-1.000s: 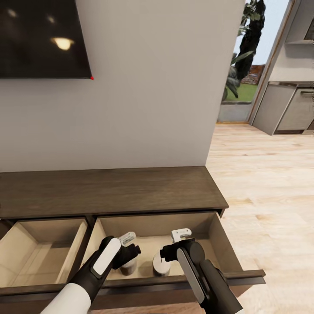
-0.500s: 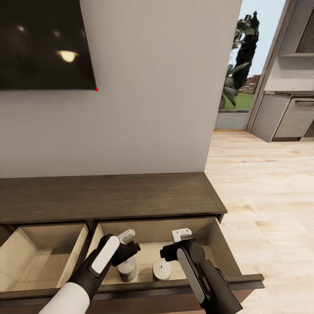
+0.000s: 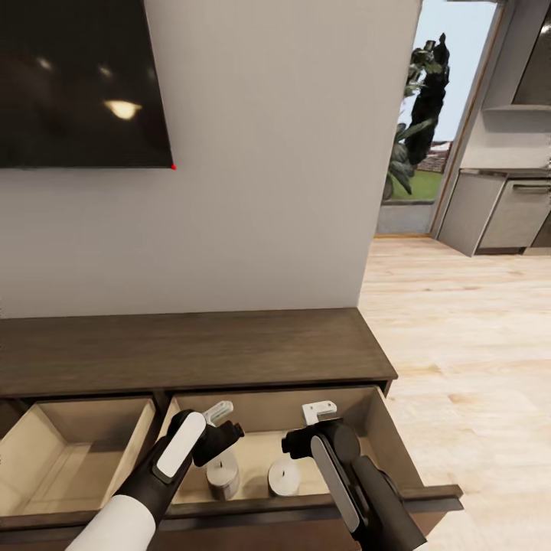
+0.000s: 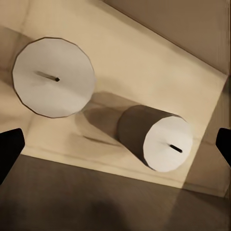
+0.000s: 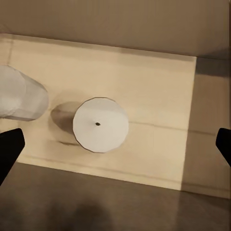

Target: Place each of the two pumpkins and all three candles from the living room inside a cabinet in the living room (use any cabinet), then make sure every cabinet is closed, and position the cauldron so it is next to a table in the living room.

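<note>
2 short white candles (image 3: 223, 478) (image 3: 283, 476) with tiny dark wicks stand upright on the pale floor of the cabinet's (image 3: 191, 348) right-hand open drawer (image 3: 383, 428), close together but not touching. The left gripper (image 4: 115, 144) and right gripper (image 5: 115, 144) hover right above them, fingers spread apart, holding nothing.

My view is evenly bright and sharp; ceiling lights glare on the dark screen (image 3: 76, 84), and soft shadows flank the candles (image 4: 53, 77) below my wrists.
</note>
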